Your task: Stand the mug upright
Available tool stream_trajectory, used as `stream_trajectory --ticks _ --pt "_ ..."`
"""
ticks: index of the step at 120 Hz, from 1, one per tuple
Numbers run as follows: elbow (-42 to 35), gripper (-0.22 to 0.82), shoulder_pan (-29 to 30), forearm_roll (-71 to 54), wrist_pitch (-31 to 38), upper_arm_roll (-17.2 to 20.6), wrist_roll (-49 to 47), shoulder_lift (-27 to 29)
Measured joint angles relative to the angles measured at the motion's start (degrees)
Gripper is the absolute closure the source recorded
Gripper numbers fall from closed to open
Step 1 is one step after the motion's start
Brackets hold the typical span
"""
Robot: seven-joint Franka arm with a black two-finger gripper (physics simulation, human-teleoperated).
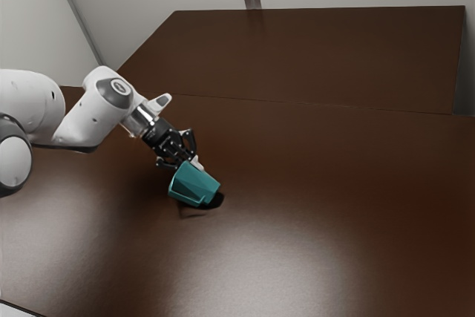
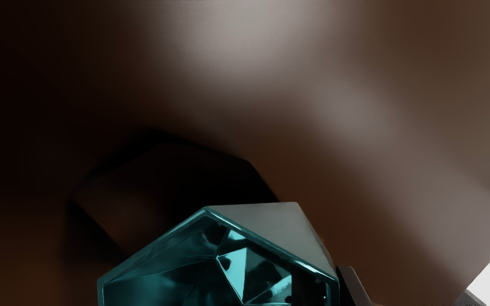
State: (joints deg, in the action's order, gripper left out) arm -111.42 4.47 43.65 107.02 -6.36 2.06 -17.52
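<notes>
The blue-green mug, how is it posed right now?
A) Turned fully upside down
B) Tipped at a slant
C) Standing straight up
B: the mug leans, its sides slanting relative to the table, and the wrist view looks into its open mouth.

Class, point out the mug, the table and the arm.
Mug (image 1: 192, 182): exterior view, teal outer side.
Table (image 2: 236, 42): wrist view, bare brown top.
Arm (image 1: 85, 120): exterior view, white casing.

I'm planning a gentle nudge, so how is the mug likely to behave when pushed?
The mug looks stiff, judging by its crisp facets. Those flat sides would probably make it rock more than roll. Its glossy inside hints at a slippery surface.
</notes>
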Motion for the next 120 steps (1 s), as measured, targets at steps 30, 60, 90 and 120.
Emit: stream_trajectory --ticks 30,60,90,120 --pt "-0.3 0.77 -1.2 -5.5 0.8 1.9 -0.7 4.6" --pt "-2.5 0.78 -4.0 -26.8 8.2 5.7 -1.4 10.5" --pt "-11.3 0.78 -6.6 -45.3 18.4 6.0 -1.8 16.2" --pt "-13.4 0.78 -7.5 -51.7 25.0 6.0 -2.0 16.4"
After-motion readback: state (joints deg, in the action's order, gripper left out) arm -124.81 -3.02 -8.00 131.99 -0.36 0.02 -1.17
